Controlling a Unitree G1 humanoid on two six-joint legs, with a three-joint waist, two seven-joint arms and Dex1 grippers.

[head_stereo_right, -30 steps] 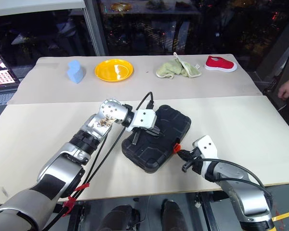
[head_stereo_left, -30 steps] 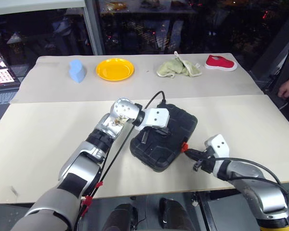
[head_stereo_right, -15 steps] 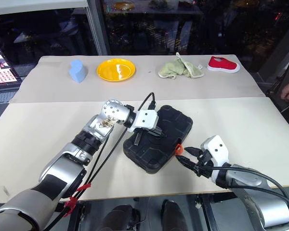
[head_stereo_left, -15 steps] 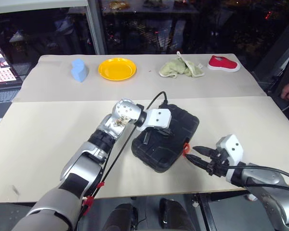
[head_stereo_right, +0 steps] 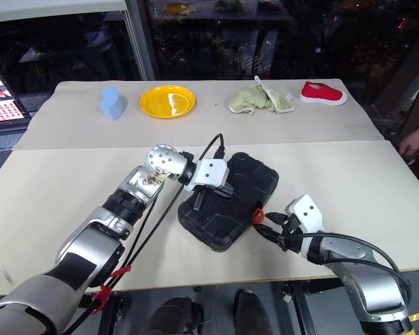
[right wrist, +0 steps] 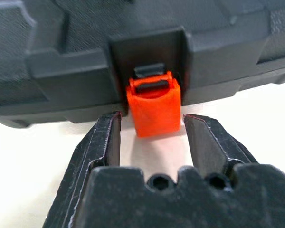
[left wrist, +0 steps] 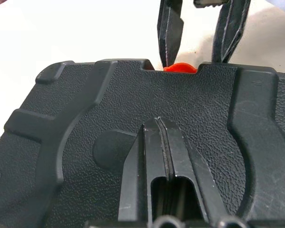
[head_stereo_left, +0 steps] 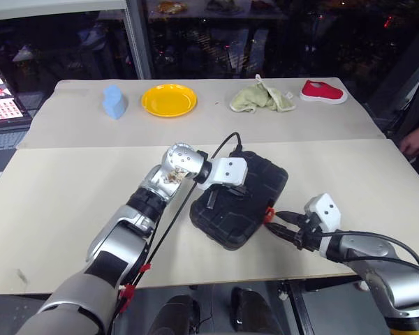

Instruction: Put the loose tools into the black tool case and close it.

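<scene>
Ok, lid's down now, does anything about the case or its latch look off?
The orange latch looks unfastened: it hangs below the case edge instead of lying snapped flat. The right gripper is open, a finger either side of it. The left gripper, shut, rests on the lid. Nothing spilled or damaged.

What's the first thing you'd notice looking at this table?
The black tool case in the middle of the near table, lid down, with the left gripper resting shut on top. At its edge a bright orange latch sits between the open fingers of the right gripper. Farther back lies a yellow plate.
</scene>
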